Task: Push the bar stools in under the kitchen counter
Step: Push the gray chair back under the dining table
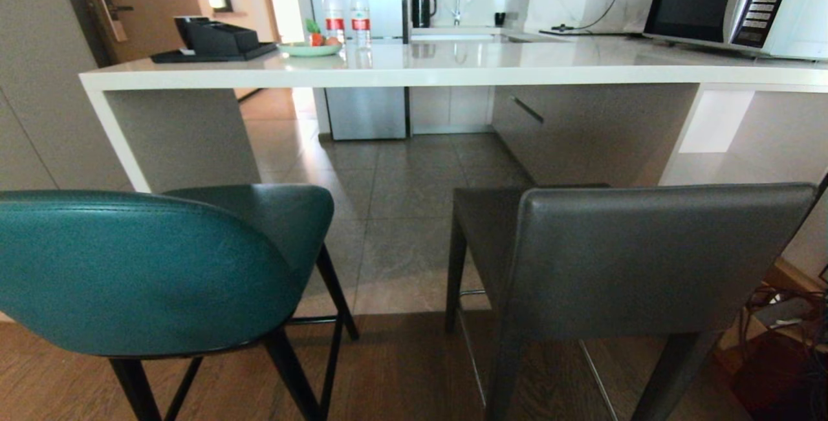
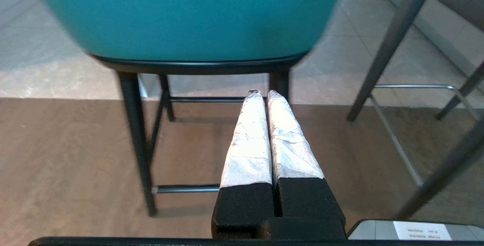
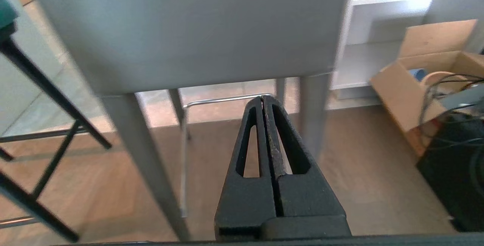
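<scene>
We saw long glossy white stone kitchen counter [image 1: 453, 65] across far side; curved teal leather bar stool with thin black legs [image 1: 149, 272] at our left, boxy dark-grey leather bar stool with grey legs [image 1: 634, 259] at our right, both standing out from counter, backs toward us; left gripper [image 2: 264, 94], foil-wrapped fingers pressed together, sat low behind teal stool; right gripper [image 3: 262, 99], black fingers closed, empty, sat low behind grey stool.

Two stools [image 1: 401, 266] side by side before counter [image 1: 453, 72].
</scene>
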Robot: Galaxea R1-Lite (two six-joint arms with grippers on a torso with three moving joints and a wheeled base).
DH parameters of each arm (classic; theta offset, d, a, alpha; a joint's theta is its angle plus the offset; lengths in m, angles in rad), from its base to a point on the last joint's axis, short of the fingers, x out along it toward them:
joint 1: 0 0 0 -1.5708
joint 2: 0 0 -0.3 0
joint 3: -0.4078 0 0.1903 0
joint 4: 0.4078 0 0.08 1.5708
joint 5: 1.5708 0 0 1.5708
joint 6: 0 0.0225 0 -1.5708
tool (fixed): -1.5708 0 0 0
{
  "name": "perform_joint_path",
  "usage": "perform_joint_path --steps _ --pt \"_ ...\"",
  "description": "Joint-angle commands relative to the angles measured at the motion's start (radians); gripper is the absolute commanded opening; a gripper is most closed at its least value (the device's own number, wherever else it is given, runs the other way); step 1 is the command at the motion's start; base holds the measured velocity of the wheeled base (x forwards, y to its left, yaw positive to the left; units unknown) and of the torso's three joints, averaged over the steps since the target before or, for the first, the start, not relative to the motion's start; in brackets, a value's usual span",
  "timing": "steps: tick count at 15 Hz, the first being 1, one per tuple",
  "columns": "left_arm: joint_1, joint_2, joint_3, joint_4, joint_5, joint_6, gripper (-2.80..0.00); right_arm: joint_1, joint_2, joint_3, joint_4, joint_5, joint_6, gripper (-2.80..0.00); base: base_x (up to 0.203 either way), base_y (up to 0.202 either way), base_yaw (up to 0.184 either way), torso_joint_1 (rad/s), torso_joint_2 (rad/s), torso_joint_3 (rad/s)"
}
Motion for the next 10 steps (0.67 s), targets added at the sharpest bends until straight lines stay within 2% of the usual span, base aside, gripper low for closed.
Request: perform_joint_path --steps 1,10 --pt "0.001 -0.002 0.000 0.000 0.001 0.000 -2.80 0.000 0.002 0.005 -0.001 0.000 0.001 -2.80 0.000 -0.195 -0.001 0.005 0.00 0.000" --pt "0.000 -0.002 0.000 0.000 0.001 0.000 -2.80 0.000 0.002 0.005 -0.001 0.000 0.001 -2.80 0.000 -0.195 0.001 0.004 0.00 0.003"
